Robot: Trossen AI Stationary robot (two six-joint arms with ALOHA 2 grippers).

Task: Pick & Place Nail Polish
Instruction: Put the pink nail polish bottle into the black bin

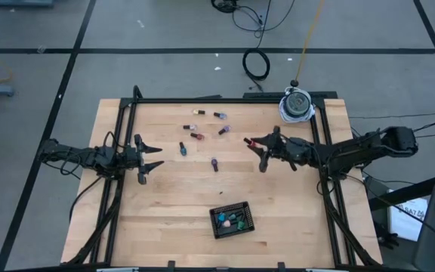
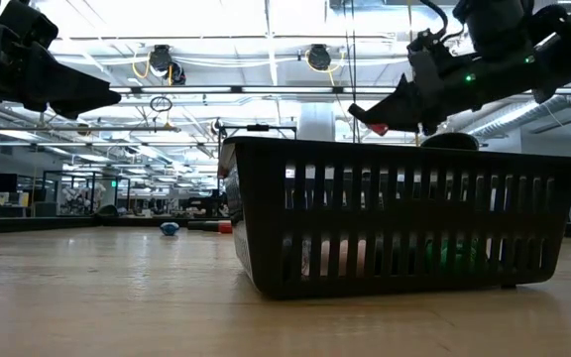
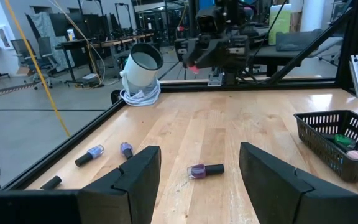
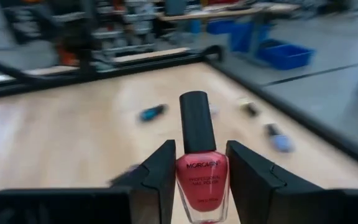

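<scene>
7 loose polish bottles (image 1: 196, 137) on table (image 1: 293, 211), 1 held, 1 basket (image 1: 232, 220), 2 arms.

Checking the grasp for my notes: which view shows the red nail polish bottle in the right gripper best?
The right wrist view: the red bottle fills the frame, upright between the right gripper's fingers. High and low views show only a red speck at the tips; the left wrist view shows a distant red dot.

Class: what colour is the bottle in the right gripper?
Red-pink nail polish bottle with black cap; right wrist view.

Pale wooden table (image 1: 172, 211) is showing smooth, faintly glossy planks. On it, the slatted basket (image 1: 232, 220) is looking like matt black plastic, bottles inside glossy.
</scene>
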